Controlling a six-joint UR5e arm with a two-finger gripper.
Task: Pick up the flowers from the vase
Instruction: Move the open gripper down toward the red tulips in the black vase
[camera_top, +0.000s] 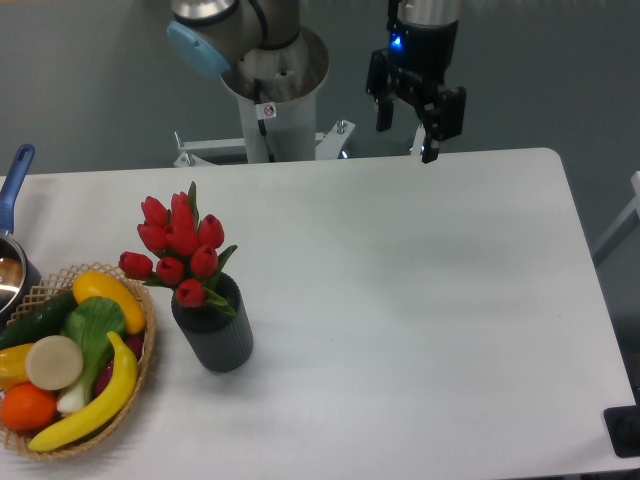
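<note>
At the left edge my view cuts off a pot (8, 275) and part of the wicker basket (140, 350). My gripper (408, 135) hangs spread open and empty above the table's (420, 300) far edge, well apart from the flowers (180, 245) standing in the vase (215, 335) beside the basket.

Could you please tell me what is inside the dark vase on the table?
The flowers, red tulip buds with green leaves, rise from the vase mouth. Their stems go inside, where the vase wall hides them, along with anything else in there.
</note>
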